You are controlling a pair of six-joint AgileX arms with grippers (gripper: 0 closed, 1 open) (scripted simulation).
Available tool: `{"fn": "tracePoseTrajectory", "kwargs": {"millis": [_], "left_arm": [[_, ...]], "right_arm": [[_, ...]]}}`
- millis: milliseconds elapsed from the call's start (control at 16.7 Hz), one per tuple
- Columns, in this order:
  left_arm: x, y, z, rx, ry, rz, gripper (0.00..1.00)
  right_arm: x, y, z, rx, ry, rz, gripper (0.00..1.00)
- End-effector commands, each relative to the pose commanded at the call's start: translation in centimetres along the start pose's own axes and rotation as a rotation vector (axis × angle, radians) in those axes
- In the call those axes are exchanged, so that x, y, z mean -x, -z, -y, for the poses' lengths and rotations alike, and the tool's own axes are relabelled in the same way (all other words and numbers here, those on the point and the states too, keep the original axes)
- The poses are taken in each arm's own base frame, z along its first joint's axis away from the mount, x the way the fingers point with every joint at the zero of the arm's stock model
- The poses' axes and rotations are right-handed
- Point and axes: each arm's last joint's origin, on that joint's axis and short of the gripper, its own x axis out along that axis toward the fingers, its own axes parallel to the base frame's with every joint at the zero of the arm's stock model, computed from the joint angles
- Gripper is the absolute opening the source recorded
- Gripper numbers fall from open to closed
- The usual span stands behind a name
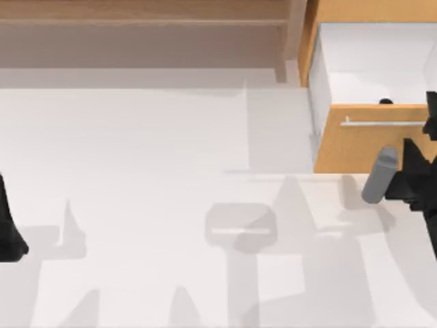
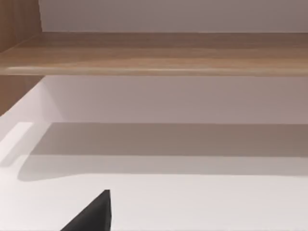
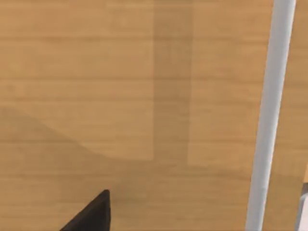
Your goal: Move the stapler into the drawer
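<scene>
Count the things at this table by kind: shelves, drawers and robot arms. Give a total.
Shelves: 1, the long brown shelf
Drawers: 1, the open drawer
Robot arms: 2, the left arm and the right arm
Total: 4

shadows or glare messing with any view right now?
Top view: soft arm shadows streak the table, no glare. Left wrist view: the shelf casts a broad shadow band beneath. Right wrist view: a diagonal shadow crosses the drawer front beside its handle.
</scene>
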Motion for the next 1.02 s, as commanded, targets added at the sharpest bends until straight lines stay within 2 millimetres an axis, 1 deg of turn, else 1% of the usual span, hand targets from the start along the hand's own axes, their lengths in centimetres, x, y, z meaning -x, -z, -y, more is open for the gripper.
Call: {"fn": "tracePoseTrajectory", "kwargs": {"millis": [780,840,1020], "left_arm": [[0.0,0.0,0.0,0.0,0.0,0.0,1.0],[0.0,0.0,0.0,0.0,0.0,0.0,1.0],[0.0,0.0,0.0,0.0,0.0,0.0,1.0]], "right_arm": [[0.0,0.0,0.0,0.0,0.0,0.0,0.02],[0.0,0.0,0.0,0.0,0.0,0.0,0.0],[0.0,0.0,0.0,0.0,0.0,0.0,0.0]]}}
